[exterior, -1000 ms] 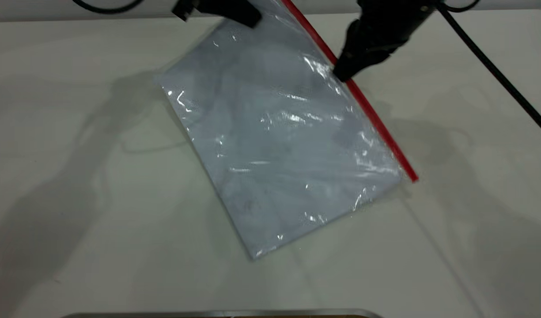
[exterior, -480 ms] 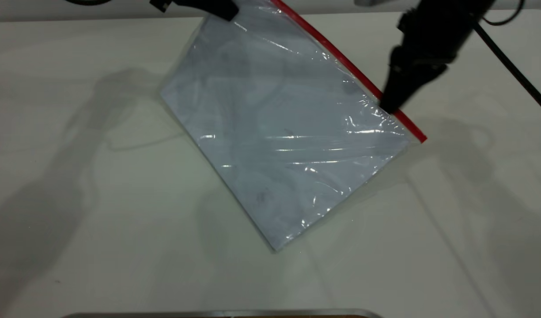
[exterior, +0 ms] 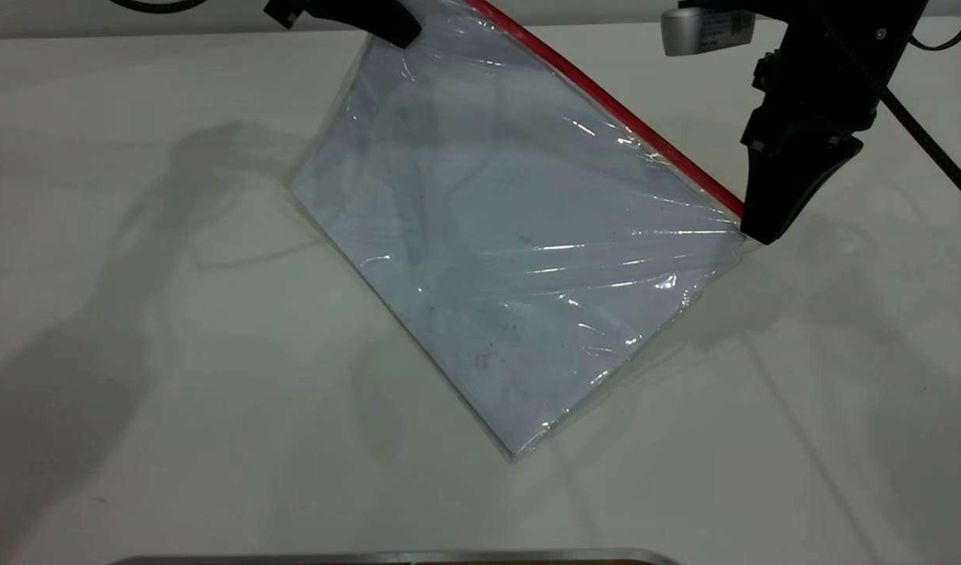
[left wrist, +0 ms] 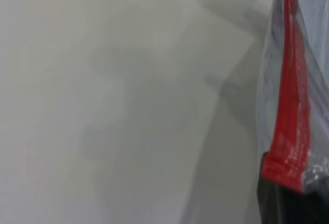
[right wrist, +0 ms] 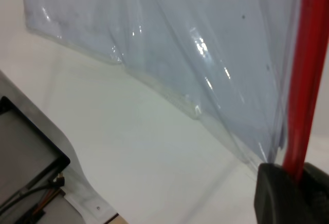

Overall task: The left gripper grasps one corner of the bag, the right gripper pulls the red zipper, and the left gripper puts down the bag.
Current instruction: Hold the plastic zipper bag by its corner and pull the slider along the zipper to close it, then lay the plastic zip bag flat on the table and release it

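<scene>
White tabletop (exterior: 174, 392) underneath, and you've got the bag (exterior: 511, 259) hanging tilted over it, low corner at or just off the surface, top corner up by the left gripper (exterior: 386, 23). Left gripper is clamped on that upper corner; wrist view shows its dark finger pinched on the end of the red zipper (exterior: 606, 110) strip. Zipper runs down from there to the right gripper (exterior: 762, 227), which sits at the strip's far end, right at the bag's outer corner. In the right wrist view the red strip passes between its fingertips, so it reads as closed on the zipper, slider itself hidden.

Risks from here, as I judge them:
- Right gripper is at the end of the strip. Pull further and you drag the whole bag, not the slider; film already shows tension creases btwn the two grippers.
- That load could slip the corner out of the left gripper, thin film, small bite.
- Release right before lowering left, or the bag may twist when set down.
</scene>
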{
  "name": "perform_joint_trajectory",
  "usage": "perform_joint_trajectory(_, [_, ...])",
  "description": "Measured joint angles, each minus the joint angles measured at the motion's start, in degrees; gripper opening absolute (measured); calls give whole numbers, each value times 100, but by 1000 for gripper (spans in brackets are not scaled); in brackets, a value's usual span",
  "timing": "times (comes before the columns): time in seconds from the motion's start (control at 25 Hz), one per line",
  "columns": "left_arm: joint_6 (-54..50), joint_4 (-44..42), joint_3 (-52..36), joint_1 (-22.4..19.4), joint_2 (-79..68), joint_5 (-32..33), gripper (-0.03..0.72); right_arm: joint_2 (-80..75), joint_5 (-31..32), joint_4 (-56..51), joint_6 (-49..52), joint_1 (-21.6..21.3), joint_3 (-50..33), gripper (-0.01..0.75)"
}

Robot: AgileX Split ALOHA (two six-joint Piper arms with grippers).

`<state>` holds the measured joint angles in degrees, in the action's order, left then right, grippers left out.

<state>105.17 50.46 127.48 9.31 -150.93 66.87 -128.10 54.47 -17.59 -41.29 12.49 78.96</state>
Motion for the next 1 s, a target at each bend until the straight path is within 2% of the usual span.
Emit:
perform_joint_trajectory(0.16, [-21,-54,0,-5,0,0,56,0,-100,61,105,0,0,110])
perform_joint_trajectory(0.32, [-368,-152,0,-55,0,0,96,0,-172,67,116,-19,-7,268])
perform_joint_trajectory(0.44, [-749,-152,6,-69,0,0,194,0,-298,67,116,-19,-7,411])
perform_joint_trajectory(0.64, [-1457,-140,12,-63,7,-11,449,0,-703,73,116,-19,-7,576])
perform_joint_trajectory(0.8, [-2094,-470,33,-63,60,-329,586,0,-1526,151,116,-19,0,601])
perform_joint_trajectory(0.88, [-2704,-779,110,-63,146,-437,605,0,-1802,197,116,-19,119,601])
perform_joint_trajectory(1.0, [-3842,-1186,293,-63,400,-460,602,106,-1772,207,116,-19,576,594])
